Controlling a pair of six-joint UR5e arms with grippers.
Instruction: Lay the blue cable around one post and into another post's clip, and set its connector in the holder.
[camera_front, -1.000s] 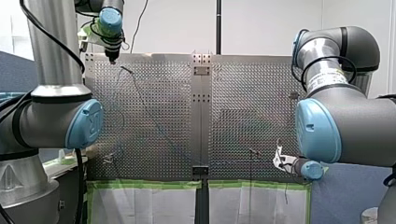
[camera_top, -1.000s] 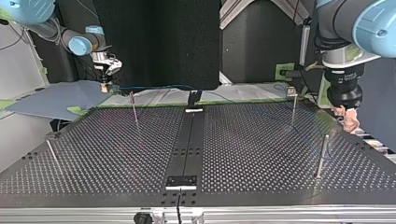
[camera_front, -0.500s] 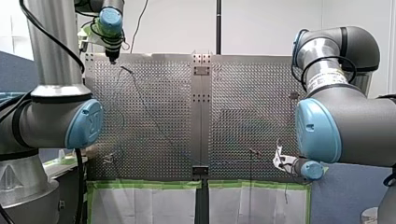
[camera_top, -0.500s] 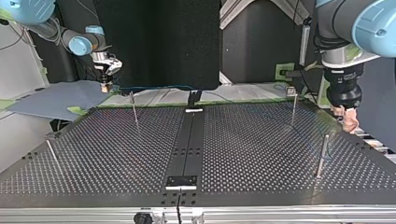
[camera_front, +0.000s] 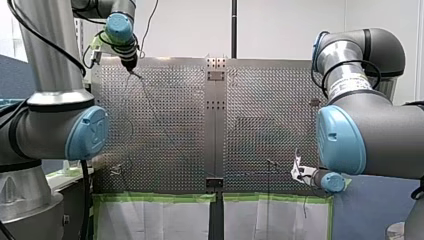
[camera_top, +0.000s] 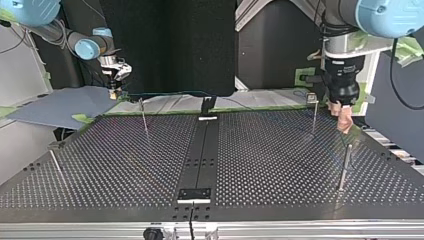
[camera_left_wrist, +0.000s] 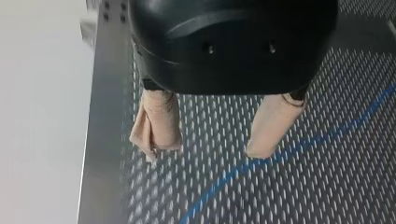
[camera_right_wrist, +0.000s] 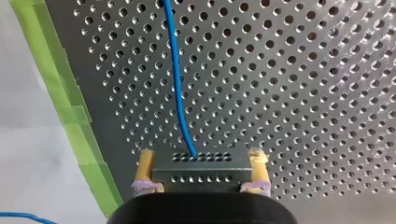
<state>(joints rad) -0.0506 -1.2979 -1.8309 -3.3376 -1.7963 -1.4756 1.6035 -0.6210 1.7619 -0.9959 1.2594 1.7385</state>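
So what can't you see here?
Thin blue cable: front and top views, too thin to tell whether it rounds a metal post.
Dark rectangular connector: top view, too small in my right end effector.
Left wrist view: my left end effector's black body blocks what's beyond.

Opposed views across table (camera_top: 125, 165); wrist close-ups

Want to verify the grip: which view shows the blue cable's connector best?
The right wrist view: the connector sits clamped in my right gripper, blue cable leaving it. Front and top views make it too small to tell; the left wrist view shows only cable.
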